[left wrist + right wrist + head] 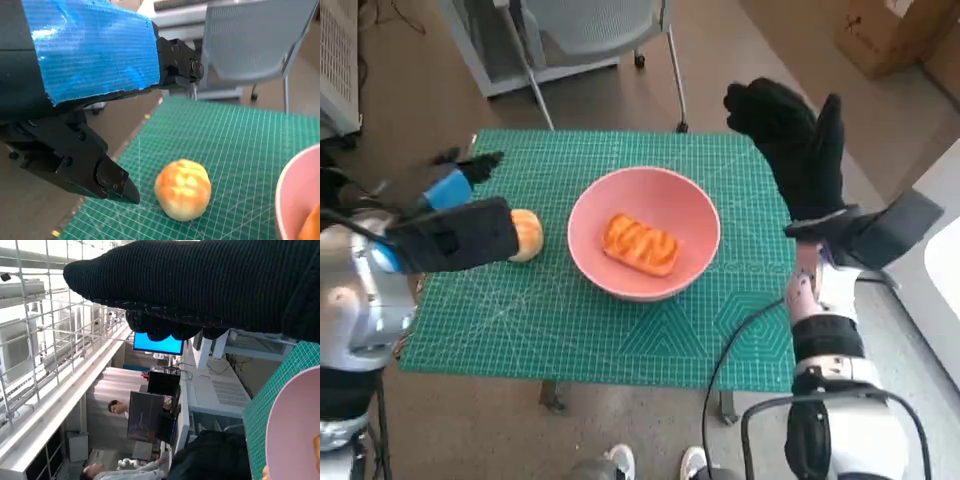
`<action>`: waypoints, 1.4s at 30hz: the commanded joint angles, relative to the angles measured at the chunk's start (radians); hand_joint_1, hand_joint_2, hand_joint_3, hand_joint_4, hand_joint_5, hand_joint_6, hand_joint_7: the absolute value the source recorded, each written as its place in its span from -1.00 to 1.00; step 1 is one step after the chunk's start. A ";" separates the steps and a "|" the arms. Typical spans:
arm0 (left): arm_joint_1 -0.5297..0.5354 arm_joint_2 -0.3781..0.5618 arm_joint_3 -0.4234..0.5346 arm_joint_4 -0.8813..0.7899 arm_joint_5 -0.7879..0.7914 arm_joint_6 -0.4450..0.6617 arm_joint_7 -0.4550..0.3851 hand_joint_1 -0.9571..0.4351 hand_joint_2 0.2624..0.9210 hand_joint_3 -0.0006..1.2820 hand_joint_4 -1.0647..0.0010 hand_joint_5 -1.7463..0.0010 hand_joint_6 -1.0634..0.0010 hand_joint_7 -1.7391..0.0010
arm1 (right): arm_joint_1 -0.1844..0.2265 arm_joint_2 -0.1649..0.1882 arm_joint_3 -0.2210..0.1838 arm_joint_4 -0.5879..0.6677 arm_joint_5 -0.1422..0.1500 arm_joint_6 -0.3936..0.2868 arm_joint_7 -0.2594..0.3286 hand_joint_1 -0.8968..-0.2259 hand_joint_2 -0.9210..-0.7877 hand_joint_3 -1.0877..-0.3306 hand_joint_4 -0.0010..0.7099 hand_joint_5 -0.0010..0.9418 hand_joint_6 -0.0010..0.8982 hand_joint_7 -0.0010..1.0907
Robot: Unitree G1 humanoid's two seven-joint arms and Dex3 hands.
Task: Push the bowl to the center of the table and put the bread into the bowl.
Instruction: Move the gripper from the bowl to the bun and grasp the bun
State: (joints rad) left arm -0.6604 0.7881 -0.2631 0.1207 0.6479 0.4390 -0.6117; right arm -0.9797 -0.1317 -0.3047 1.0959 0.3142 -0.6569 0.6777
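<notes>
A pink bowl (644,236) sits near the middle of the green mat (540,320), with an orange glazed bread (640,245) lying inside it. A round yellow-orange bun (526,235) rests on the mat just left of the bowl; the left wrist view shows that bun (183,189) close by, apart from the black fingers (107,177). My left hand (455,225) hovers over the mat's left side, empty. My gloved right hand (800,140) is raised above the mat's right far corner, fingers spread, holding nothing. The bowl's rim (292,420) shows in the right wrist view.
A grey chair (590,30) stands beyond the table's far edge. A cardboard box (890,30) sits on the floor at the far right. A person's white shoes (655,462) show at the near edge. People sit in the distance (117,407).
</notes>
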 commanded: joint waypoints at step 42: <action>-0.251 -0.232 -0.219 0.834 0.061 -0.189 0.153 0.32 0.51 -0.98 0.11 0.92 0.34 0.98 | 0.040 -0.021 -0.005 -0.027 0.005 -0.018 0.001 -0.48 -1.00 -0.03 -0.29 -0.99 -0.21 -1.00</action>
State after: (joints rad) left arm -0.9046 0.5640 -0.4702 0.9245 0.7046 0.2536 -0.4591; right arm -0.9650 -0.1540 -0.3096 1.0671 0.3134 -0.6885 0.6698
